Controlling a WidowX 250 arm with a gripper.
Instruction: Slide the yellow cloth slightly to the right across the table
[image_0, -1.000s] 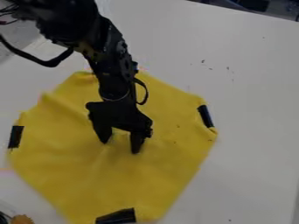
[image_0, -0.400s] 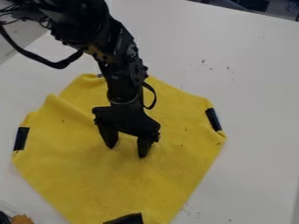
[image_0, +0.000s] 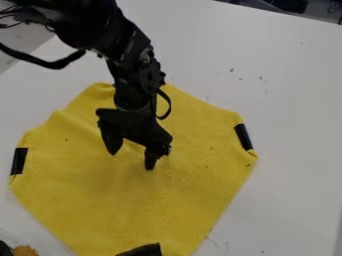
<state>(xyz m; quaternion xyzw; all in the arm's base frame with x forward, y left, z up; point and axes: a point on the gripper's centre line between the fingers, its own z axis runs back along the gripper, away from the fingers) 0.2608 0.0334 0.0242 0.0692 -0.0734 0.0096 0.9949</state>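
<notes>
The black gripper (image_0: 131, 160) hangs over the upper middle of a yellow cloth (image_0: 143, 200), its two fingers apart with yellow fabric visible between them. Whether the fingertips touch the cloth, I cannot tell. The cloth lies spread out on the white table, with a soft fold along its upper left. Black strips mark its edges: one at the left (image_0: 19, 161), one at the right (image_0: 244, 136) and one at the bottom (image_0: 141, 250).
The white table (image_0: 294, 125) extends around the cloth, with small dark specks at the upper right. A small orange-brown object (image_0: 25, 251) and a dark item (image_0: 5, 248) sit at the bottom left corner. A black cable loops beside the arm.
The cloth first shifted right and slightly down along with the gripper. Since then the gripper has moved back up and left, while most of the cloth stayed and its left edge slid slightly left.
</notes>
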